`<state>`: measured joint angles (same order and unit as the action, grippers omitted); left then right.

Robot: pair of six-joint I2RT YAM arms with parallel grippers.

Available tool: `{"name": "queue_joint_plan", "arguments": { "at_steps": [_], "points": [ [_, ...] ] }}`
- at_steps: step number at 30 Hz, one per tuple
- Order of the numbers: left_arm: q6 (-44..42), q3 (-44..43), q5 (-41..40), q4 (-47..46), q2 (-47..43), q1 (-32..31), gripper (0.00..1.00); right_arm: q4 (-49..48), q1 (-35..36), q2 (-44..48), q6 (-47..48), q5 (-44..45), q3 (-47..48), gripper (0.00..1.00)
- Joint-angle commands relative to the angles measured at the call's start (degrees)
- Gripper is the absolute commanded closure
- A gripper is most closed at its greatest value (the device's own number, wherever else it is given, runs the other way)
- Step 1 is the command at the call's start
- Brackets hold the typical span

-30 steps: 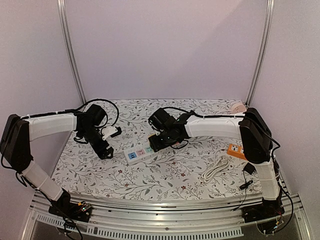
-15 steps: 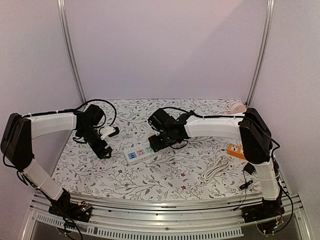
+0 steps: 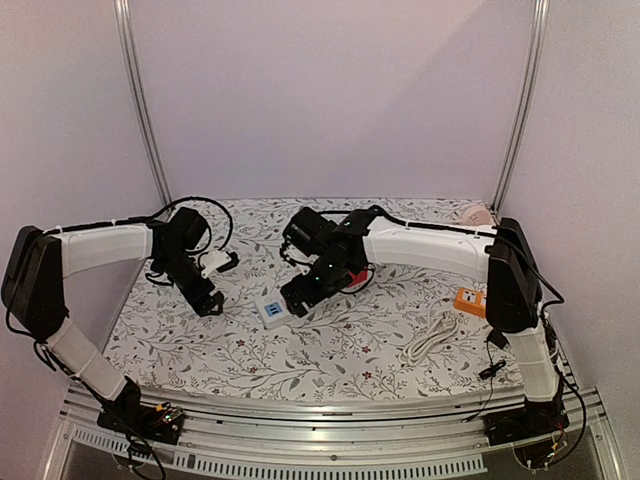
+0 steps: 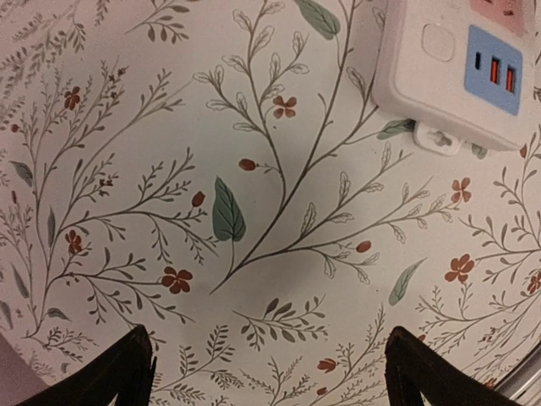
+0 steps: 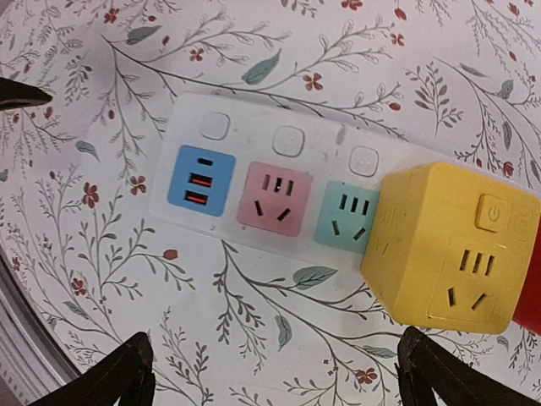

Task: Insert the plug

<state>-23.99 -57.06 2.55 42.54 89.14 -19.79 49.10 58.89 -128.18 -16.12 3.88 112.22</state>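
Yellow cube plug (image 5: pixel 448 245) sits at the power strip's (image 5: pixel 330 145) 3 o'clock end; centre your open right end effector (image 5: pixel 275 342) over it.

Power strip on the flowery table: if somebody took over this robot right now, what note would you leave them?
Left gripper: open, empty, over bare tablecloth beside the strip's USB end.
Right gripper: open, empty, above the power strip.
Things: the yellow cube plug sits on the strip right next to the teal socket. The pink socket is free.
Done: the cube looks plugged in, and nothing grips it.
Left: check it is fully seated, since its pins are hidden, then probably pull both arms back.
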Motion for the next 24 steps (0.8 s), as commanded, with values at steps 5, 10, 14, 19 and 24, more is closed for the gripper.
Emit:
{"name": "queue_joint_plan", "arguments": {
  "at_steps": [5, 10, 14, 19, 24],
  "points": [
    [-0.8, -0.64, -0.11, 0.7, -3.02, 0.81, 0.06, 7.05, -7.29, 16.9, 1.51, -0.55, 0.05, 0.01],
    [-0.89, -0.1, 0.1, 0.22, -4.32, 0.88, 0.06, 12.62, -21.1, 29.63, -5.1, 16.92, -15.17, 0.01],
    [-0.97, 0.36, 0.21, -0.24, -4.91, 0.86, 0.06, 13.89, -30.76, 40.88, -9.69, 26.64, -31.38, 0.01],
    [-1.4, 1.51, 0.61, -0.86, -6.21, 0.82, 0.06, 13.04, -45.69, 48.86, -13.75, 17.57, -47.3, 0.01],
    [-1.72, 2.33, 0.91, -1.47, -7.47, 0.96, 0.06, 8.34, -61.23, 52.06, -16.81, 9.11, -58.04, 0.01]
  ]
}}
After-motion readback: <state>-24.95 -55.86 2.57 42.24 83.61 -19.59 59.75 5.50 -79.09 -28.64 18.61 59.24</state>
